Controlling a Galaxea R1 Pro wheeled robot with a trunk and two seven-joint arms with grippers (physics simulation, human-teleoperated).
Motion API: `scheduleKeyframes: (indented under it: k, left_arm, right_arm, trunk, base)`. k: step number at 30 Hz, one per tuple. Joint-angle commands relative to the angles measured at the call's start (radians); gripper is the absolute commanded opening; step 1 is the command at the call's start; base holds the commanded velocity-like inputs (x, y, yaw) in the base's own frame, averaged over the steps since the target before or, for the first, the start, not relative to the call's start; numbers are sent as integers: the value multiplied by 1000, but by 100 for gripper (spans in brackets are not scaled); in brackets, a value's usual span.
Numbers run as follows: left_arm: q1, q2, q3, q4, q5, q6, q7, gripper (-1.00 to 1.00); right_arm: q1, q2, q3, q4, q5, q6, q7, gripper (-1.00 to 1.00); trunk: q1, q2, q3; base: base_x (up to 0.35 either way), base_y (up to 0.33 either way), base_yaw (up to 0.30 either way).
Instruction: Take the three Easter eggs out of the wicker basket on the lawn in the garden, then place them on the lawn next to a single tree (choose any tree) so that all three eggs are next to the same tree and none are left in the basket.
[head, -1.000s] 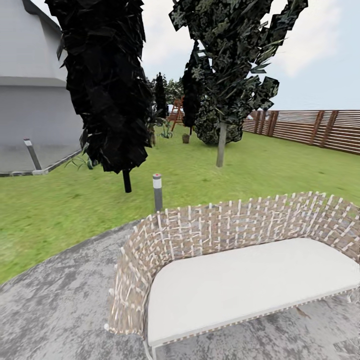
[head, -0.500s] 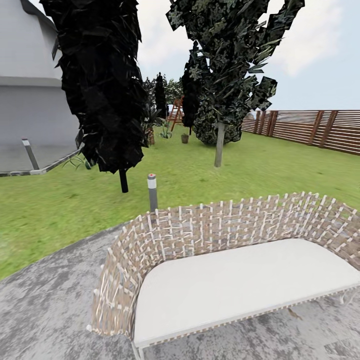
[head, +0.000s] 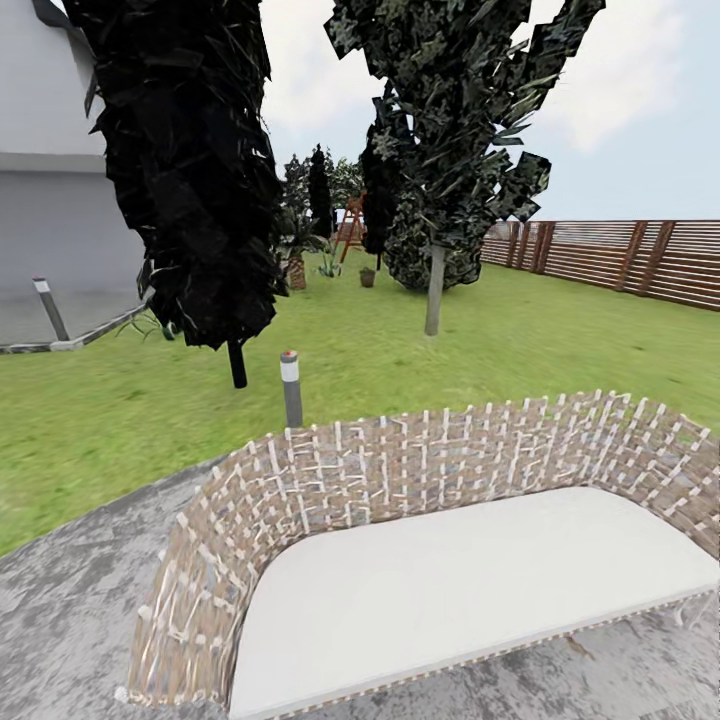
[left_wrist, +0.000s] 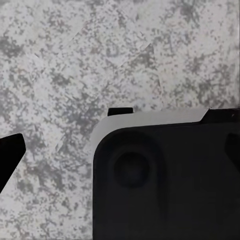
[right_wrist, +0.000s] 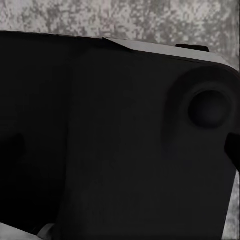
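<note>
Lawn (head: 560, 350): green grass stretching from the grey patio (head: 70, 600) to the far slat fence (head: 620, 260). A tree (head: 434, 290) with a pale trunk stands on it at centre, far side; a black-leaved tree (head: 190, 170) stands nearer, left, beside a short post (head: 290, 388). Near, a woven seat (head: 420, 470) with white cushion rests on the patio. Wrist views face speckled paving past dark robot housing (left_wrist: 170, 185); either claw's state cannot be told.
</note>
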Motion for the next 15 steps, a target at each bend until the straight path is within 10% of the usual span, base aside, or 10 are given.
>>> scheduleKeyframes:
  k: [1,15]
  left_arm:
    - [0,0,-1,0,-1,-3,1,100]
    - [0,0,-1,0,-1,-3,2,100]
  right_arm:
    - [0,0,7,0,1,-2,0,100]
    - [0,0,7,0,1,-2,0,100]
  trunk:
    - [0,0,-1]
    - [0,0,-1]
  base:
    - [113,-255,0]
    - [84,-270,0]
